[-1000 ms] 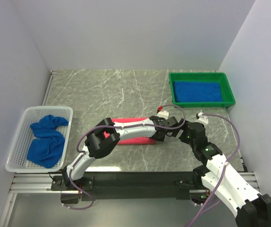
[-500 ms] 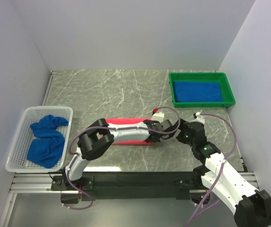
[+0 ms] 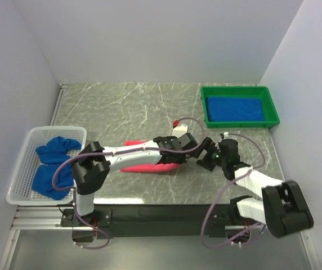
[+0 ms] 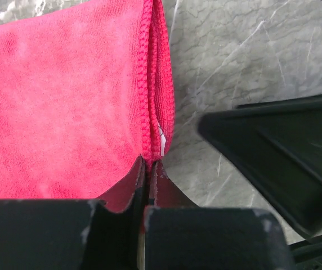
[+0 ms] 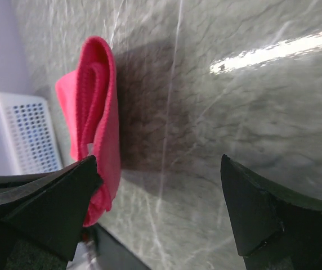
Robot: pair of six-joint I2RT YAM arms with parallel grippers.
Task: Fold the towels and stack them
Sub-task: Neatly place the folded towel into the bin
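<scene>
A pink-red towel (image 3: 141, 161) lies folded in a long strip at the middle of the table. My left gripper (image 3: 179, 156) is shut on the hem at its right end; in the left wrist view the jaws (image 4: 147, 167) pinch the stitched edge of the red towel (image 4: 65, 101). Just right of that end, my right gripper (image 3: 204, 155) stands open and low with only bare table between its fingers (image 5: 48, 197). The red towel (image 5: 93, 118) sits beside its left finger. One blue towel (image 3: 234, 109) lies flat in the green tray (image 3: 240, 90). Another blue towel (image 3: 54, 166) is bunched in the white basket (image 3: 20, 169).
The tray sits at the back right corner and the basket at the left edge. White walls close in the back and both sides. The right gripper's black finger (image 4: 268, 152) crosses the right of the left wrist view. The basket (image 5: 28, 129) shows behind the towel.
The left gripper has shut on the red towel's right end and lifted it a little. The right arm has swung lower and leftward, still open.
</scene>
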